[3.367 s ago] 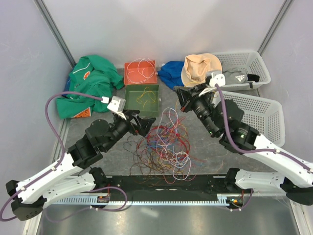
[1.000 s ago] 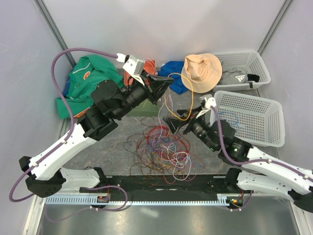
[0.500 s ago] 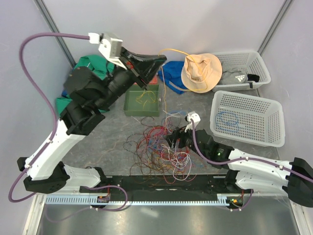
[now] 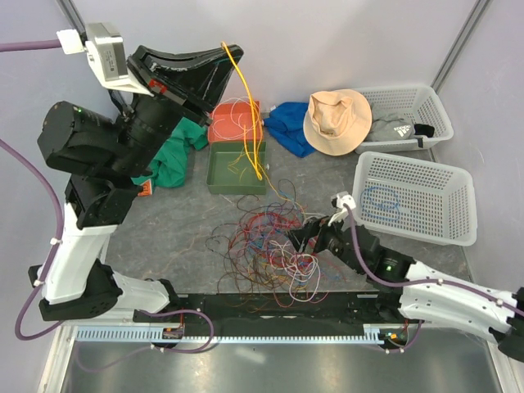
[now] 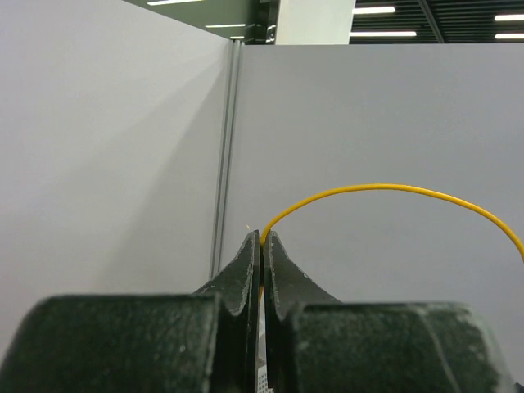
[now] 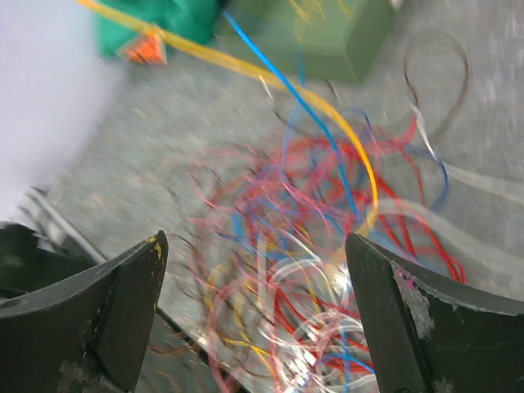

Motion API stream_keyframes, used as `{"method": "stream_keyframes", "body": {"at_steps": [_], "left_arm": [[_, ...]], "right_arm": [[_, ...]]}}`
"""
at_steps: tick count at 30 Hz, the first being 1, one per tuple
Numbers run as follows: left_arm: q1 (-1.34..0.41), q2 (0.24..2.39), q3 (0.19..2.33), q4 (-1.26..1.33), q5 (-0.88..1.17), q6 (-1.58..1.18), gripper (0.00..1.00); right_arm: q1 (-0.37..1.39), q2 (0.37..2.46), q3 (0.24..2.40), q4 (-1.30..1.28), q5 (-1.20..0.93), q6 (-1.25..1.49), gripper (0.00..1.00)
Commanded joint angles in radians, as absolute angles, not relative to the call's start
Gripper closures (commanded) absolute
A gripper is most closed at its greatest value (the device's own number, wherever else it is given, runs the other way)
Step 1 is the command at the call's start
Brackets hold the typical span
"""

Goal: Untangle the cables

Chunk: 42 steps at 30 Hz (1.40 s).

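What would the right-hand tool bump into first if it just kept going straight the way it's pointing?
Most likely the tangle of cables. The right tool is open and aims down at that pile. Nothing else shows between them, though the blurred wrist view leaves the depth unclear.

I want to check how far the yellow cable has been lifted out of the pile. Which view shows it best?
Top external: the yellow cable runs whole from the shut left gripper down to the tangled cables. Left wrist shows only its arc leaving the pinch; right wrist shows a blurred stretch above the tangle.
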<state>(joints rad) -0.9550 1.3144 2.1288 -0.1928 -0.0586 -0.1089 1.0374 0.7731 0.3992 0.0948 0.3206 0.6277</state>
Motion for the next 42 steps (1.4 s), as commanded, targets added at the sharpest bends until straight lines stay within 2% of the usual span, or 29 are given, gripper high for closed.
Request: {"method": "stream_keyframes", "body": {"at_steps": [1,5,8,18,22,26,29,30,33,42], "left_arm": [[-0.953,1.333,2.122,-0.229,-0.089,-0.060,0.98],[-0.954,1.342,2.092,-0.241,-0.095,-0.061,0.98],[-0.954,1.347,2.085,-0.256,-0.101,-0.066,0.98],[-0.954,1.358,2.080,-0.259,-0.072,-0.100,0.98],[-0.954,1.350,2.063,-0.261,-0.064,-0.103,0.98],[-0.954,1.344,2.046,-0.261,-0.063,-0.106,0.98],[-0.954,1.333,2.026,-0.261,-0.067,-0.106,0.98],[-0.954,1.327,2.010,-0.259,-0.075,-0.107,0.98],[-0.953,1.284,1.938,-0.256,-0.116,-0.110,0.98],[-0.954,1.069,1.493,-0.133,-0.290,-0.167,0.98]], "right_arm": [[1.045,0.654,0.521,0.094,0.322,0.574,0.02],[1.043,0.598,0.600,0.121,0.313,0.462,0.02],[1.045,0.639,0.670,0.141,0.301,0.396,0.02],[1.045,1.009,0.853,0.255,0.258,0.302,0.02],[1.045,1.087,0.874,0.302,0.365,0.295,0.03],[1.043,1.127,0.877,0.394,0.356,0.282,0.08],[1.045,1.163,0.913,0.408,0.345,0.282,0.34],[1.045,1.172,0.937,0.397,0.351,0.287,0.62],[1.045,1.154,0.972,0.327,0.368,0.302,1.00],[1.045,1.002,1.066,0.144,0.385,0.310,1.00]]}}
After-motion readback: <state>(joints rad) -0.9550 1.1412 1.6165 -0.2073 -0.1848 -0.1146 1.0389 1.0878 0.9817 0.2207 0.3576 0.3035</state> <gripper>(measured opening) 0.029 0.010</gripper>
